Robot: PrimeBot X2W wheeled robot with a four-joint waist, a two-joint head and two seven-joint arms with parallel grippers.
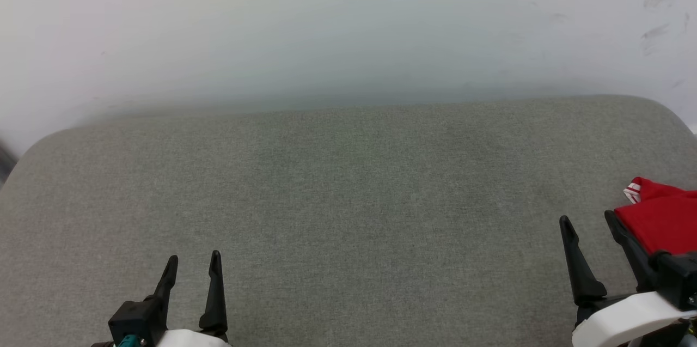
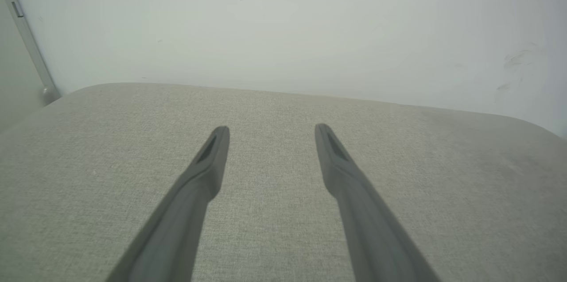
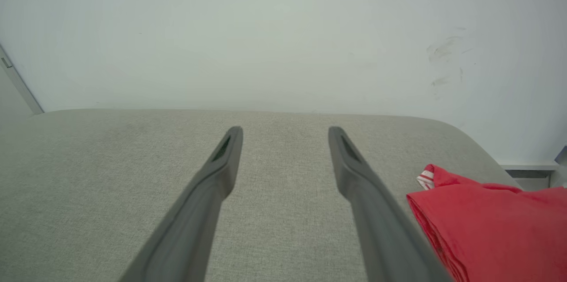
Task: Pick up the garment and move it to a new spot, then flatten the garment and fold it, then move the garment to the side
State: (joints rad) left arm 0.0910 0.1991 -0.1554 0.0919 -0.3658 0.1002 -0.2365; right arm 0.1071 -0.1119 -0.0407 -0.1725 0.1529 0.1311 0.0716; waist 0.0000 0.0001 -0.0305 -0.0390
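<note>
The garment (image 1: 661,221) lies folded into a red bundle at the right edge of the grey cushion (image 1: 348,200), a bit of red-white striped trim poking out at its far corner. In the right wrist view the garment (image 3: 491,224) rests just right of my right finger. My right gripper (image 1: 588,219) stands open beside it, its right finger close against the fold's left edge, nothing between the fingers. My left gripper (image 1: 193,260) hovers open at the lower left, empty, above bare cushion (image 2: 274,211).
A pale wall (image 1: 348,25) with dark scuff marks (image 1: 661,14) at the upper right rises right behind the cushion. The cushion's rounded corners fall away at the far left and far right. A grey vertical strip (image 2: 26,38) stands at the left.
</note>
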